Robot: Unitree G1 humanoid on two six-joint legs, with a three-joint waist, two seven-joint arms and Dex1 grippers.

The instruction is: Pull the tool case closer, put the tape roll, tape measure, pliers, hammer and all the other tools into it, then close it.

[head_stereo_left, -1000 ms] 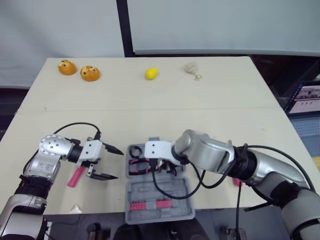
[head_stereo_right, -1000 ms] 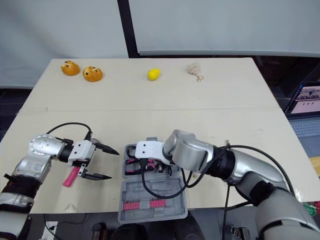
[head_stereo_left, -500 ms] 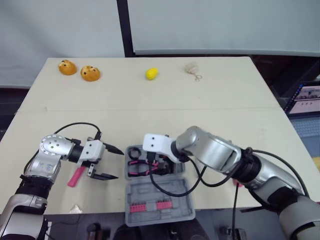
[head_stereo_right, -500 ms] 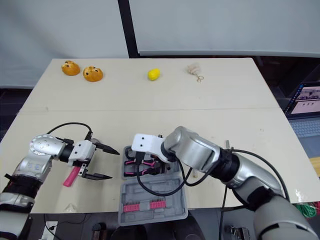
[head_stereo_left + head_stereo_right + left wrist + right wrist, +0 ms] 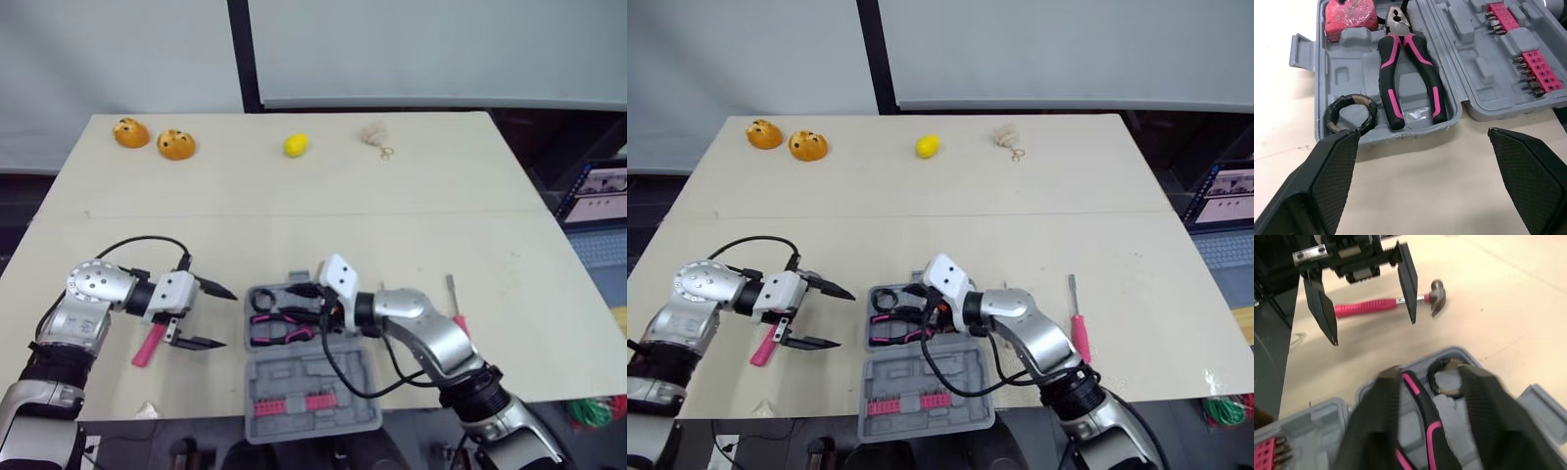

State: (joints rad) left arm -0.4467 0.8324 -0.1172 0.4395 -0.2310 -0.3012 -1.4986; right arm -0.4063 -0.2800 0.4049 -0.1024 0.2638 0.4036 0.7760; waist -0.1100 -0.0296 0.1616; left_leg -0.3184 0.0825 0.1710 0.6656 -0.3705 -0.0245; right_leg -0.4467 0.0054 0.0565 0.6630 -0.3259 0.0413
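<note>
Loading in hand — pliers, tape roll seated in tool case. Right pincer, left pincer spread, empty. Hammer left of case — still to be loaded.

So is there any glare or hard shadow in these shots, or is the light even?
Left eye view: soft, even light across the table, no hard shadows. Left wrist view: one small glint on a shiny patch between the handles of the pliers in the tool case. Right wrist view: the hammer casts just a faint, soft-edged shadow on the table.
</note>
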